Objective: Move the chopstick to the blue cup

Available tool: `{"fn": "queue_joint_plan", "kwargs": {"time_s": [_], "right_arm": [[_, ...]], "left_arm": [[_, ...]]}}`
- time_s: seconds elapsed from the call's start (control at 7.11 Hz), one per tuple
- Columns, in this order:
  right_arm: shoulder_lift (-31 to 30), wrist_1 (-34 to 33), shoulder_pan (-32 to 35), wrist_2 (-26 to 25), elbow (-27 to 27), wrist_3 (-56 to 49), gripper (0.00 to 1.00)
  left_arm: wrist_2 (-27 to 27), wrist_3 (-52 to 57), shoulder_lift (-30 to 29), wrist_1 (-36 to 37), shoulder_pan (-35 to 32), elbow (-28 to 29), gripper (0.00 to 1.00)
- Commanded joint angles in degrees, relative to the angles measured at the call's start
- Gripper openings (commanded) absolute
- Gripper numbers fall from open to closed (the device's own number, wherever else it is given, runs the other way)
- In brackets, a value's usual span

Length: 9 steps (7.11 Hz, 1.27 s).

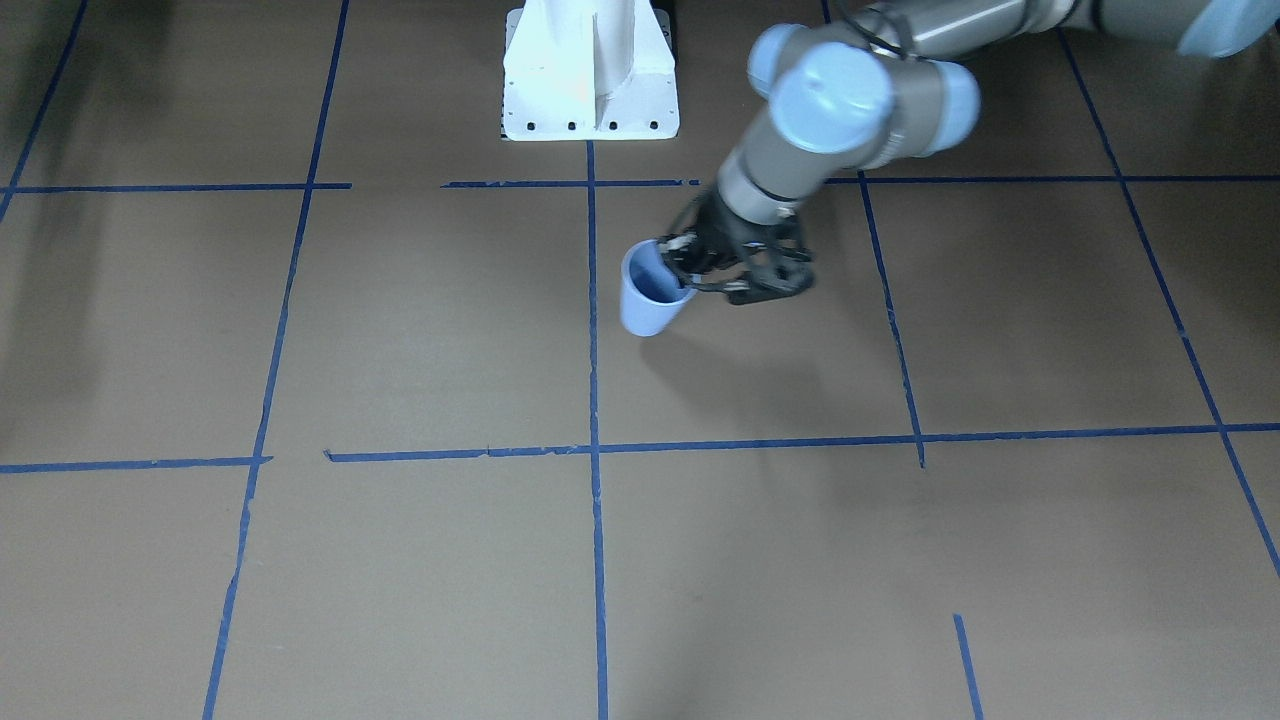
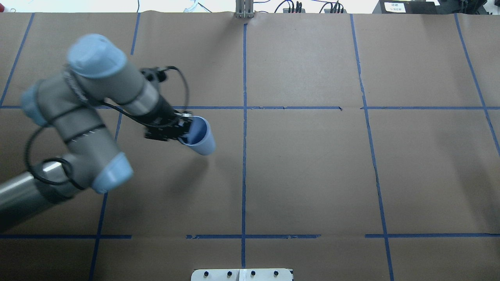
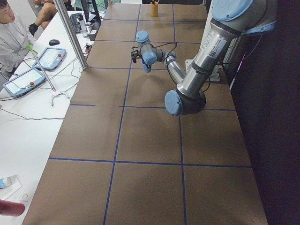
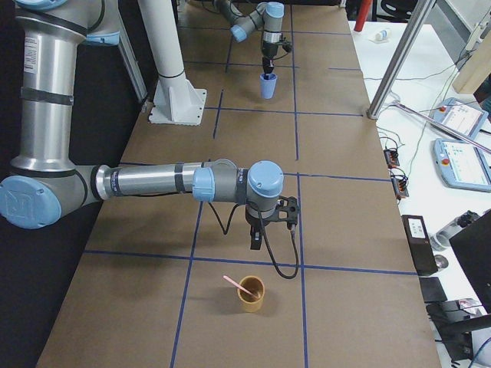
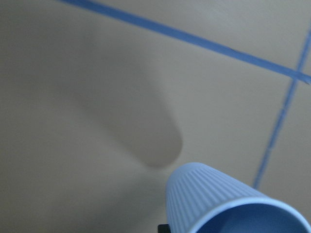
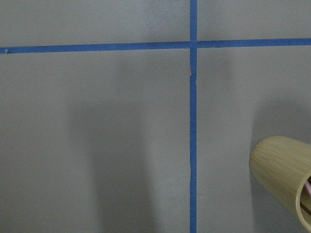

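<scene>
The blue cup is in my left gripper, which is shut on its rim and holds it tilted above the table; the front view shows the cup and the gripper as well. The left wrist view shows the cup's ribbed wall and its shadow on the table. The pale-pink chopstick leans in a tan wooden cup at the table's right end. My right gripper hangs just behind that cup; it is open. The tan cup's wall shows in the right wrist view.
The white robot pedestal stands at the table's robot side. Dark blue tape lines grid the brown table. A metal post and a side table with teach pendants stand beyond the far edge. An operator sits there.
</scene>
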Motion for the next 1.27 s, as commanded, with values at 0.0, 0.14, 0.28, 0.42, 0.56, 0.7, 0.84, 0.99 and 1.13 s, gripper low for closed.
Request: {"fn": "queue_joint_plan", "kwargs": {"time_s": [0.0, 0.14, 0.28, 0.42, 0.56, 0.7, 0.84, 0.99, 1.13], "right_arm": [[0.0, 0.0, -0.2, 0.5, -0.1, 0.0, 1.00], [0.0, 0.0, -0.2, 0.8, -0.1, 0.1, 1.00], [0.0, 0.0, -0.2, 0.8, -0.1, 0.1, 1.00], [0.0, 0.0, -0.1, 1.1, -0.1, 0.1, 1.00], [0.0, 0.0, -0.1, 1.2, -0.2, 0.0, 1.00], [0.0, 0.0, -0.2, 1.1, -0.2, 0.0, 1.00], [0.0, 0.0, -0.2, 1.1, -0.2, 0.0, 1.00], [0.0, 0.0, -0.2, 1.1, -0.3, 0.0, 1.00], [0.0, 0.0, -0.2, 1.0, -0.3, 0.0, 1.00]], "left_arm": [[6.2, -1.2, -2.8, 1.4, 3.9, 0.9, 0.00], [8.9, -1.2, -3.0, 1.3, 5.6, 2.1, 0.00], [9.3, -1.2, -3.0, 1.4, 6.2, 2.5, 0.01], [9.3, -1.2, -3.1, 1.3, 6.5, 2.6, 0.03], [9.3, -1.0, -3.1, 1.3, 6.7, 2.7, 0.08], [9.3, -0.9, -3.1, 1.2, 6.9, 3.0, 0.24], [9.3, -0.8, -3.5, 1.1, 6.9, 3.0, 0.57], [9.3, -0.9, -3.7, 1.1, 6.9, 3.0, 0.99], [9.2, -1.3, -4.4, 1.4, 6.6, 1.4, 1.00]]}}
